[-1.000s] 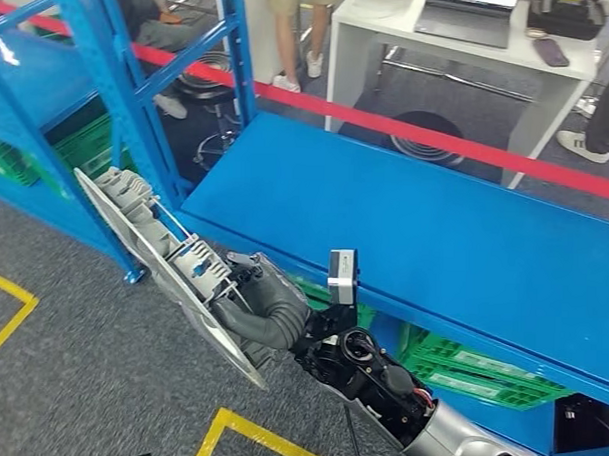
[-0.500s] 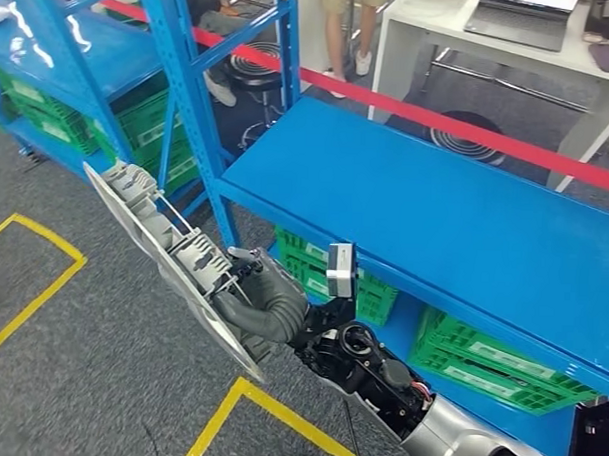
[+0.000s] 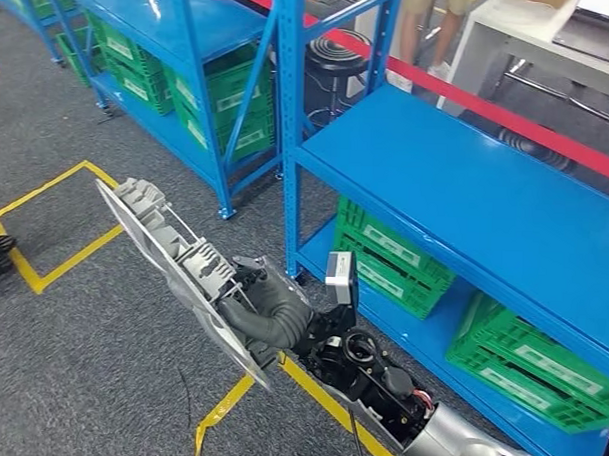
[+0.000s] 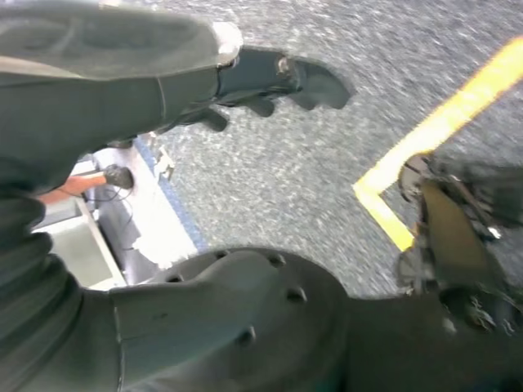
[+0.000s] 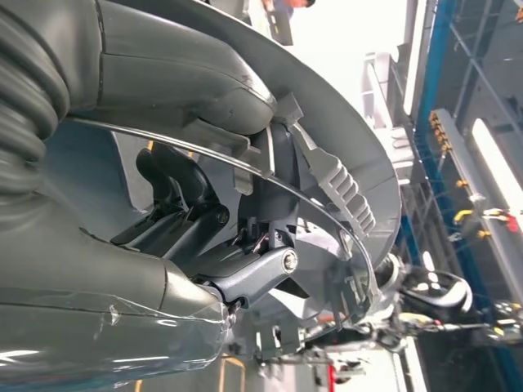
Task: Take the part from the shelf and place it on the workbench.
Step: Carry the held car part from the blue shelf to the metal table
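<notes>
Right robot hand clamped on the part — thumb over one face, dark fingers curled in behind the ribs. Left robot hand hangs over the carpet, fingers loosely apart, holding nothing. Part is held in the air above the carpet and yellow floor tape, just in front of the blue shelf. Long axis runs diagonally, far end up and to the left, away from the robot hand. Looks like a long, thin grey plate — ribbed blocks and a thin rod on the upper face.
</notes>
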Controlling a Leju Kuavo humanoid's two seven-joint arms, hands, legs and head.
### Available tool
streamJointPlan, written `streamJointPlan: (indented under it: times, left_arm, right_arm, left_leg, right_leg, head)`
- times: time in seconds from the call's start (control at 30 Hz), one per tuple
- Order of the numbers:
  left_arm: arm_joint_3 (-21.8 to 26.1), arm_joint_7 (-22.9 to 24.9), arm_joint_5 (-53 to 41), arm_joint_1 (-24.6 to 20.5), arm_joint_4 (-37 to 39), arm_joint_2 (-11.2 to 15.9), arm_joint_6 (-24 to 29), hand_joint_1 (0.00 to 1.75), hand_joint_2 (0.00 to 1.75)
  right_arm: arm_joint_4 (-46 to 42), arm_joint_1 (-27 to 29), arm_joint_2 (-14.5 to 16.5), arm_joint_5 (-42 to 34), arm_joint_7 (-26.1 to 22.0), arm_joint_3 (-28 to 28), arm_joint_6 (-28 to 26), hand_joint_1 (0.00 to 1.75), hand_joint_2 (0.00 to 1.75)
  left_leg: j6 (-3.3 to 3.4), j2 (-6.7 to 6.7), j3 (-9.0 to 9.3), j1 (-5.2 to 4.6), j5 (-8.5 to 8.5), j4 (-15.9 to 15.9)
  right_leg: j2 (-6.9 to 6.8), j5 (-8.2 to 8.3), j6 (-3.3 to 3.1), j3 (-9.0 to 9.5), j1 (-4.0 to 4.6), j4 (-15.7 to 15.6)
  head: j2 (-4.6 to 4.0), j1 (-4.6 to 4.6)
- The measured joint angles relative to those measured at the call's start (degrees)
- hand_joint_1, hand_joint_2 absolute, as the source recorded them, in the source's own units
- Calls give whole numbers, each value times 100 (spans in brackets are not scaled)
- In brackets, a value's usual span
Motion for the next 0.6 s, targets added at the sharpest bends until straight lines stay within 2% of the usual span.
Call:
streamJointPlan:
  times: [0.03,0.07,0.1,0.13,0.17,0.2,0.23,0.27,0.3,0.37,0.4,0.43,0.5,0.53,0.57,0.6]
  left_arm:
    - [0,19,-6,0,0,1,2,0,175]
    - [0,27,-11,1,0,-1,1,0,175]
    - [0,10,-16,4,0,-4,-2,0,175]
    - [0,-27,-19,6,0,-8,-5,0,175]
    - [0,-80,-22,7,-1,-18,-9,0,175]
    - [0,-145,-26,7,-1,-31,-13,0,175]
    - [0,-200,-30,8,-2,-42,-17,0,175]
    - [0,-239,-33,8,-2,-52,-22,0,175]
    - [0,-267,-33,9,-2,-56,-29,0,175]
    - [1,-285,-34,15,-2,-54,-39,0,175]
    - [1,-289,-33,16,-2,-55,-43,0,175]
    - [1,-292,-33,16,-2,-56,-44,0,175]
    - [2,-299,-33,13,-2,-61,-45,0,175]
    - [2,-309,-33,13,-2,-60,-47,0,175]
    - [2,-329,-30,16,-2,-58,-50,0,175]
    - [3,-356,-23,20,-2,-58,-54,0,175]
  right_arm:
    - [13,26,-6,5,10,-9,-10,175,175]
    - [25,54,-13,11,19,-20,-16,175,175]
    - [31,77,-20,26,29,-28,-22,175,175]
    - [34,92,-27,46,43,-35,-28,175,175]
    - [33,99,-31,69,58,-39,-32,175,175]
    - [26,103,-34,95,75,-42,-33,175,175]
    - [19,107,-34,116,87,-45,-31,175,175]
    - [11,108,-34,132,97,-50,-27,175,175]
    - [3,110,-34,144,104,-54,-25,175,175]
    - [-13,107,-34,152,110,-58,-21,175,175]
    - [-21,106,-33,153,111,-59,-20,175,175]
    - [-28,107,-33,154,111,-60,-19,175,175]
    - [-32,117,-32,153,110,-67,-17,175,175]
    - [-32,127,-33,153,113,-70,-15,175,175]
    - [-31,138,-33,153,118,-72,-8,175,175]
    - [-30,145,-34,154,126,-73,7,175,175]
  left_leg:
    - [13,-56,-80,-20,61,2]
    - [18,-120,-166,-38,126,5]
    - [16,-186,-251,-50,192,9]
    - [10,-254,-331,-57,252,11]
    - [0,-314,-400,-54,311,14]
    - [-18,-367,-453,-55,364,15]
    - [-40,-410,-476,-48,411,4]
    - [-72,-451,-483,-37,458,-10]
    - [-111,-497,-480,-30,506,-38]
    - [-181,-540,-494,-28,555,-75]
    - [-206,-475,-542,-34,463,-3]
    - [-234,-368,-626,-36,265,190]
    - [-306,-146,-877,-2,-286,925]
    - [-350,-96,-987,24,-467,1311]
    - [-390,-67,-1027,51,-528,1559]
    - [-424,-44,-957,78,-482,1591]
  right_leg:
    - [44,-166,-17,-59,13,339]
    - [66,-210,-45,-45,32,529]
    - [82,-126,-84,79,58,485]
    - [113,27,-133,306,88,229]
    - [202,153,-196,613,123,-190]
    - [312,201,-257,924,145,-666]
    - [404,216,-295,1143,165,-1016]
    - [471,186,-326,1265,182,-1249]
    - [464,180,-344,1290,192,-1342]
    - [356,288,-390,1252,172,-1415]
    - [296,358,-420,1237,150,-1463]
    - [229,430,-437,1213,124,-1507]
    - [90,520,-443,1138,117,-1532]
    - [11,548,-427,1095,115,-1530]
    - [-69,570,-408,1057,111,-1527]
    - [-146,588,-387,1026,103,-1523]
  head:
    - [0,1]
    - [0,1]
    - [0,1]
    - [0,1]
    - [0,0]
    - [0,0]
    - [0,-2]
    - [0,-4]
    - [0,-5]
    - [0,-8]
    - [0,-21]
    - [0,-35]
    - [0,-60]
    - [0,-60]
    - [0,-59]
    - [0,-59]
